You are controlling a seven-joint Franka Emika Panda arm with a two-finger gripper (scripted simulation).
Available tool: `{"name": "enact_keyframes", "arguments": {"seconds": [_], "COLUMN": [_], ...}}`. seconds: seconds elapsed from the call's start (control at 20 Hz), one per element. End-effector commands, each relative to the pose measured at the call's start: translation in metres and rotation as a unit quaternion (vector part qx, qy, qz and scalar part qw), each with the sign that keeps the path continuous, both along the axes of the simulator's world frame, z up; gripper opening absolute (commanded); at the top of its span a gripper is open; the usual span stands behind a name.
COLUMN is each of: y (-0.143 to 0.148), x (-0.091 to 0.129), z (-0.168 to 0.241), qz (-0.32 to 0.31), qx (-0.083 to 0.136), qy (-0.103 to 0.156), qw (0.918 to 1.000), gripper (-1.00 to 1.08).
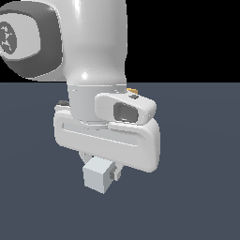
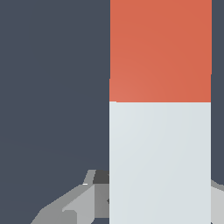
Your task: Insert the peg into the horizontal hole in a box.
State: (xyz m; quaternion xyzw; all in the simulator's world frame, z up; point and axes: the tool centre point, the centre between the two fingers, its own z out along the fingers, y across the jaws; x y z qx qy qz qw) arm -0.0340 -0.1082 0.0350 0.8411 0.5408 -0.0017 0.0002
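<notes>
Tool [image 1: 104, 174] – peg [image 2: 160, 131] between fingers

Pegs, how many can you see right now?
1. The peg fills the wrist view, red end away from the fingers; in the exterior view its pale end shows under the gripper. The arm may hide others.

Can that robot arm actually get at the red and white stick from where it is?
Probably yes: it seems to have it already. In the exterior view the peg's pale end sits right under the gripper, and the wrist view shows it close up, though the fingers are mostly hidden.
</notes>
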Motion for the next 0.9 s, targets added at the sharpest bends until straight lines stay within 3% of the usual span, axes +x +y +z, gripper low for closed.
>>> {"name": "enact_keyframes", "arguments": {"seconds": [0.0, 0.2, 0.4, 0.85], "y": [0.019, 0.054, 0.089, 0.153], "x": [0.021, 0.05, 0.07, 0.09], "z": [0.006, 0.013, 0.019, 0.029], "qz": [0.05, 0.133, 0.207, 0.324], "qx": [0.0, 0.0, 0.0, 0.001], "qy": [-0.001, -0.001, -0.001, -0.001], "qw": [0.9987, 0.9911, 0.9784, 0.946], "gripper": [-1.0, -1.0, -1.0, -1.0]}}
